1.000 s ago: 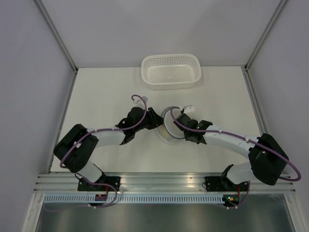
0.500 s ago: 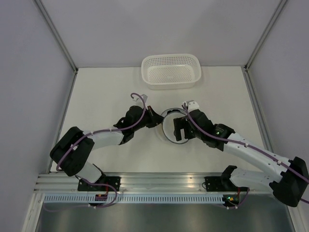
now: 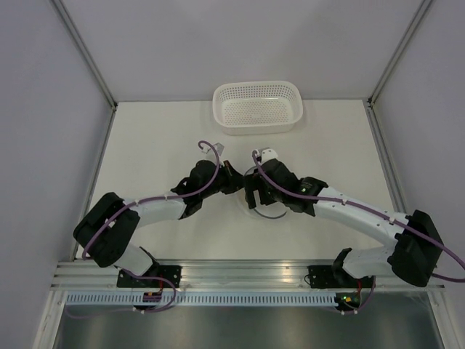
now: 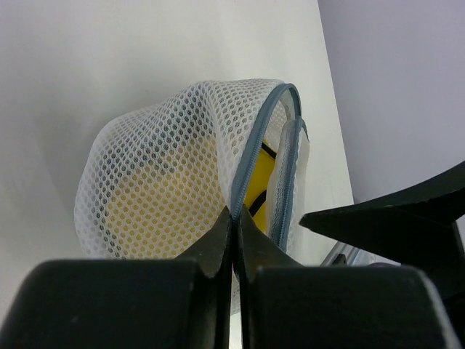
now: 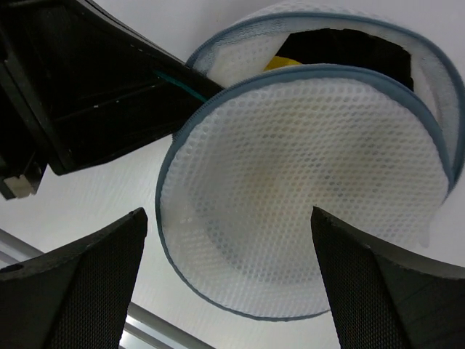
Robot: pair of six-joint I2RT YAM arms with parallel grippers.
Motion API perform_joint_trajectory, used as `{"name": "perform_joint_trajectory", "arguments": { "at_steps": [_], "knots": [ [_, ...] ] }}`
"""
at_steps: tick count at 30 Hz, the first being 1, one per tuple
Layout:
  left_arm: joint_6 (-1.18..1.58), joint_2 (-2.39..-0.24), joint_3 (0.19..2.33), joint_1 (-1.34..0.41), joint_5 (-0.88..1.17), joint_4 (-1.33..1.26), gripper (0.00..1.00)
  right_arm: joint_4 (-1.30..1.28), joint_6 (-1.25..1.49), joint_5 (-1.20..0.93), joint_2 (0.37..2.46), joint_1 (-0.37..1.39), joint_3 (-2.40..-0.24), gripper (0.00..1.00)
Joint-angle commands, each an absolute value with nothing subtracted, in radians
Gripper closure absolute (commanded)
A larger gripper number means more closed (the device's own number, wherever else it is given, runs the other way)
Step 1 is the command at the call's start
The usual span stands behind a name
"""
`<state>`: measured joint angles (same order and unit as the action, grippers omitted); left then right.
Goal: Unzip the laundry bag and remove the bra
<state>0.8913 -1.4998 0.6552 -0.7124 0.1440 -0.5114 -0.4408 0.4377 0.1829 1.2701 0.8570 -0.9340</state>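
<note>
The laundry bag [image 4: 167, 182], a round white mesh pouch with a grey zipper rim, lies mid-table with its two halves parted. In the gap shows the bra [image 4: 259, 173], yellow and black, still inside; the right wrist view shows the bra [image 5: 282, 62] behind the near half of the laundry bag [image 5: 305, 196]. My left gripper [image 4: 234, 212] is shut on the bag's zipper rim at its left side. My right gripper [image 5: 227, 214] hangs wide open just over the near half, touching nothing. From above, the right gripper [image 3: 256, 195] covers most of the bag [image 3: 261, 212], with the left gripper [image 3: 234, 182] beside it.
A white perforated basket [image 3: 258, 107] stands at the table's [image 3: 160, 138] far edge, behind the bag. Both arms meet over the middle of the table, their fingers close together.
My right gripper has opened wide, let go of the bag and swung left over it. The left gripper has closed fully on the zipper rim.
</note>
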Motion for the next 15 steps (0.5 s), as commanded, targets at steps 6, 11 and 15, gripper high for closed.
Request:
{"name": "perform_joint_trajectory", "arguments": {
  "at_steps": [6, 11, 15],
  "knots": [
    [0.948, -1.457, 0.663, -0.730, 0.176, -0.561, 0.98, -0.455, 0.466, 0.377, 1.381, 0.977, -1.055, 0.02],
    [0.946, -1.442, 0.649, -0.730, 0.170, -0.549, 0.98, -0.686, 0.569, 0.690, 1.479, 1.017, -1.135, 0.02],
    [0.922, -1.408, 0.631, -0.730, 0.140, -0.500, 0.98, -0.822, 0.681, 0.856, 1.470, 1.016, -1.144, 0.02]
  ]
}}
